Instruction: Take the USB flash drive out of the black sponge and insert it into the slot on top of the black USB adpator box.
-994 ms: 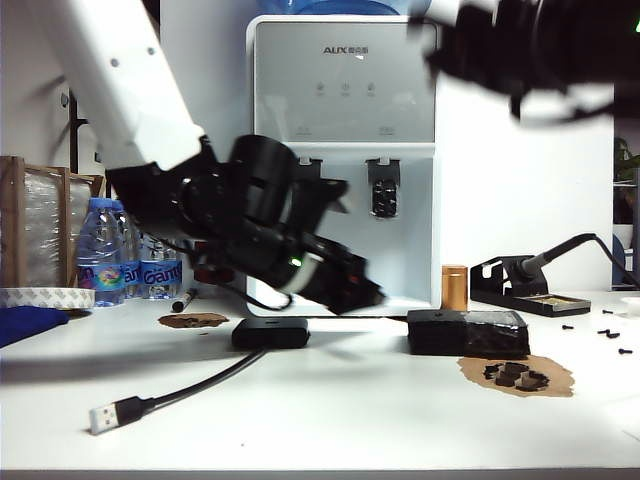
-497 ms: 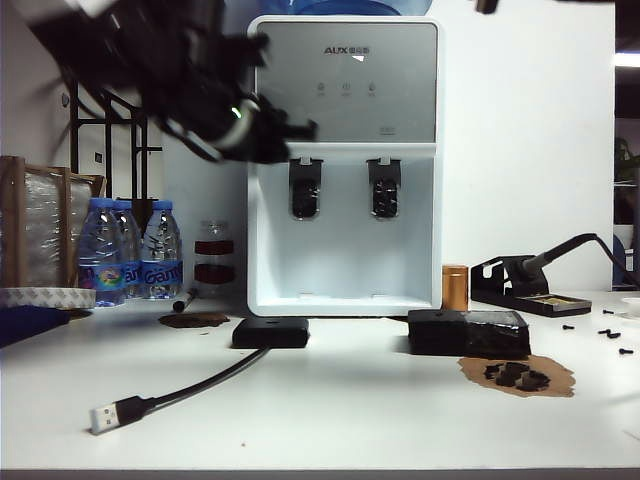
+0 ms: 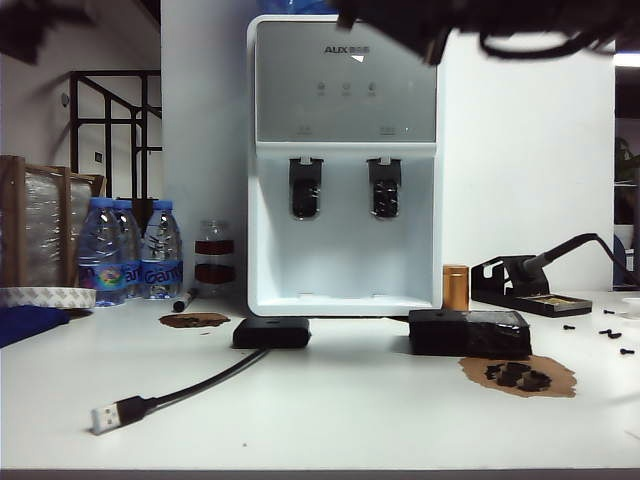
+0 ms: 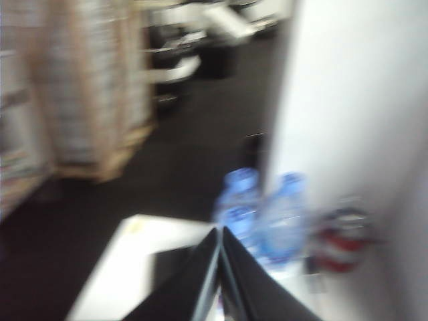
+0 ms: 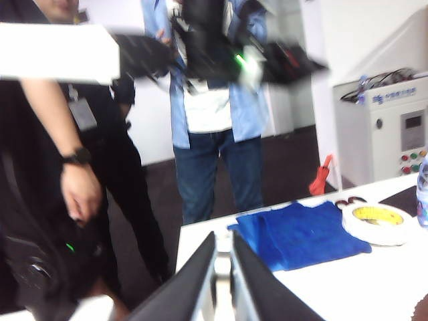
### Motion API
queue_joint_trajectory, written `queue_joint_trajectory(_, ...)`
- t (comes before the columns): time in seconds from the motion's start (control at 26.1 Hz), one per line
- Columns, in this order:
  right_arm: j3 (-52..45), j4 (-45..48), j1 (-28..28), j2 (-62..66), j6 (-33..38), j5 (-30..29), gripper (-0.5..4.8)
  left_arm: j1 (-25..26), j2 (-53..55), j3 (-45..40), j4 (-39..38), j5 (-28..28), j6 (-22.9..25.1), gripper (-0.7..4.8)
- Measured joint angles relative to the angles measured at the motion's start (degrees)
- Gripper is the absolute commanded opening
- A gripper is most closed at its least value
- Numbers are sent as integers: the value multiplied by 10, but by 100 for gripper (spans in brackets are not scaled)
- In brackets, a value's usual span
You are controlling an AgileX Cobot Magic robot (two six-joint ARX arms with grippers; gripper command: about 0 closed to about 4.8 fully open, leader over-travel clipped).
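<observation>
The black USB adpator box (image 3: 271,332) lies flat on the white table, and its cable runs forward to a silver plug (image 3: 105,417). To its right sits the black sponge (image 3: 468,332). The USB flash drive is held in my right gripper. Both arms are high above the table. My right arm (image 3: 480,22) is a dark blur along the top edge, and my left arm (image 3: 30,25) is in the top left corner. My left gripper (image 4: 220,229) looks shut, its tips meeting, and points toward water bottles (image 4: 261,217). My right gripper (image 5: 223,235) is shut on the drive over the table's edge.
A water dispenser (image 3: 345,160) stands behind the box and sponge. Water bottles (image 3: 130,250) are at the left, a soldering stand (image 3: 530,285) and loose screws (image 3: 610,335) at the right. A blue cloth (image 5: 301,234), a tape roll (image 5: 378,222) and people (image 5: 214,120) are near the table's end.
My left arm has lifted from just above the adapter box to the upper left, almost out of the exterior view. The right arm's blur has shifted along the top. Box and sponge stayed put.
</observation>
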Motion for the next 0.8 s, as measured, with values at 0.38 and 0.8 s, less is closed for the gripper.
queue_joint_trajectory(0.38,186,4,34,243,-89,-99,-5,7,-2,-53,-67,412,128,-4)
queue_joint_trajectory(0.8,234,-132,34,369,-339,31,-4,-12,-36,-78,-152,474,239,-4)
